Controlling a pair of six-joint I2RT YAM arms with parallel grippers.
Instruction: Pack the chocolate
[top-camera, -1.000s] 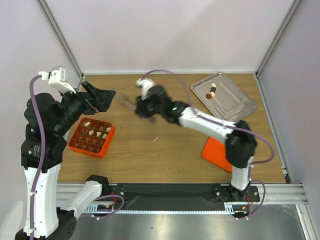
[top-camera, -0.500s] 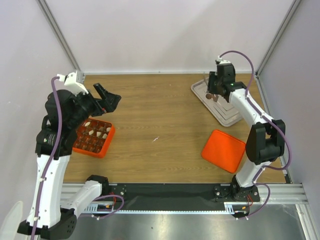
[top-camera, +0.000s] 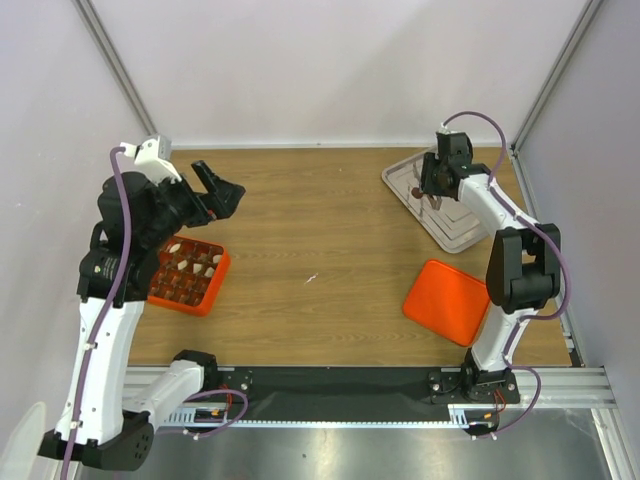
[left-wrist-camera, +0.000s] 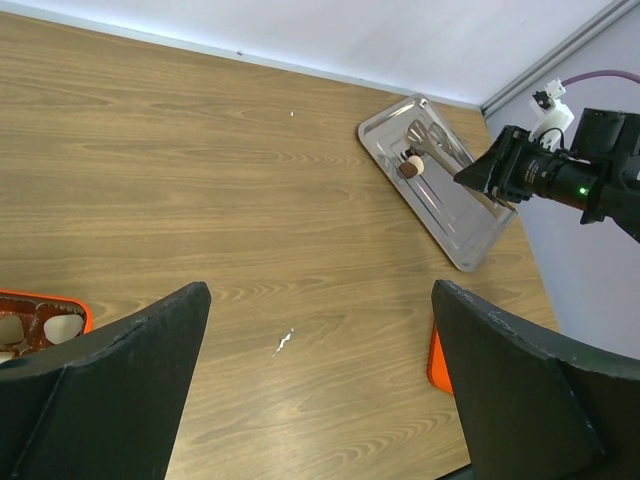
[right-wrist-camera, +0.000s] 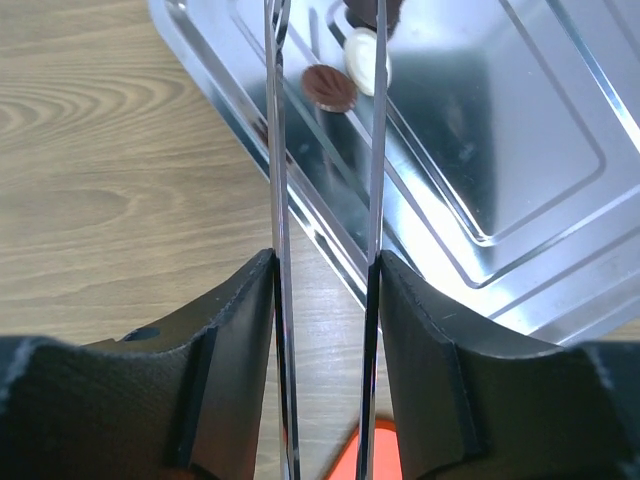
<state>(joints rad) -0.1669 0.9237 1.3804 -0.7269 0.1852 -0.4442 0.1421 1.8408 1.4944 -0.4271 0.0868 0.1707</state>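
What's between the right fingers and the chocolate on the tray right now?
Only the metal tongs, clamped in the right gripper: in the right wrist view their two blades run from its fingers over the rim of the tray to the chocolate.

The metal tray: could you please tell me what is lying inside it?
Inside the metal tray lie a dark brown chocolate and a cream-white chocolate. Another dark piece is cut off by the frame edge. The tongs in the right gripper cover part of the white one.

Your wooden table (top-camera: 330, 230) carries an orange gridded box (top-camera: 218, 285) at left, a metal tray (top-camera: 455, 225) upper right, a flat orange lid (top-camera: 447, 300) lower right, and a small white scrap (top-camera: 312, 279) mid-frame.
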